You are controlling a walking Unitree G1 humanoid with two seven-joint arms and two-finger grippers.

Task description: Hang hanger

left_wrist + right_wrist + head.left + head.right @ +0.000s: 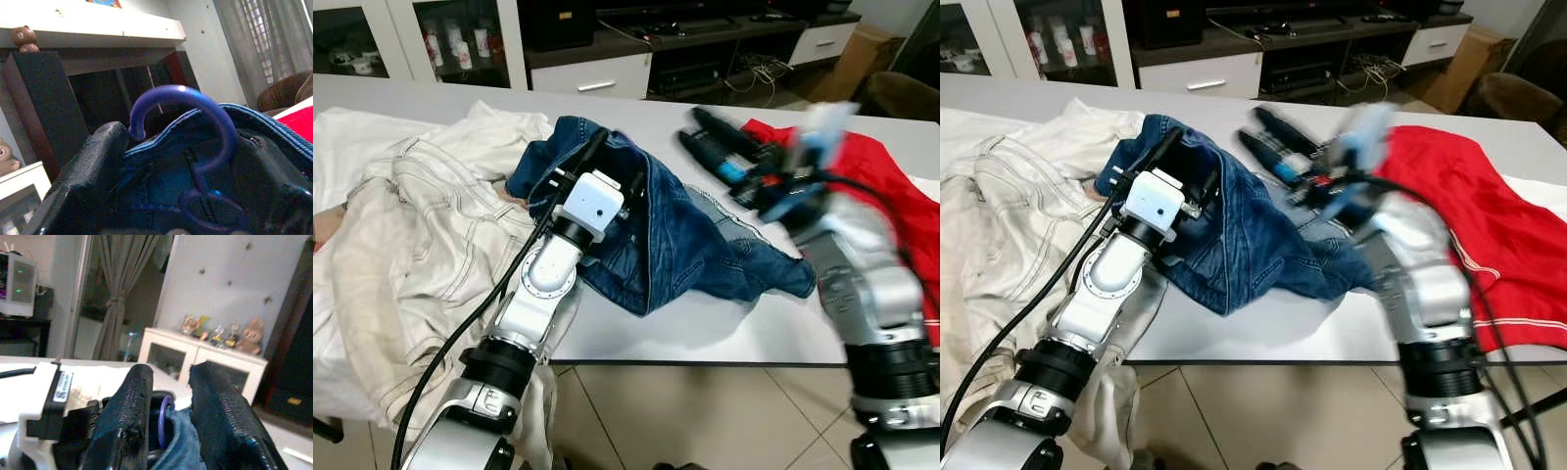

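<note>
Home living room: clothes heaped on a white table (724, 328), TV console (685, 44) with cables, glass-door cabinet (431, 39), curtains (122, 293), teddy bear (24, 38), brown armchair (286, 90).

**No words you can read**

You can find one small white label (62, 385) with dark print on the white camera box (39, 401) that sits on the left arm, seen from the right wrist. The print is far too tiny and blurry for you to read. A small gold sign (294, 401) sits on the dark cabinet (293, 382) at the side, and you cannot read that either. The bottles (460, 44) behind the glass doors have red and white wrappers, but the letters on them are too small to make out.
</note>
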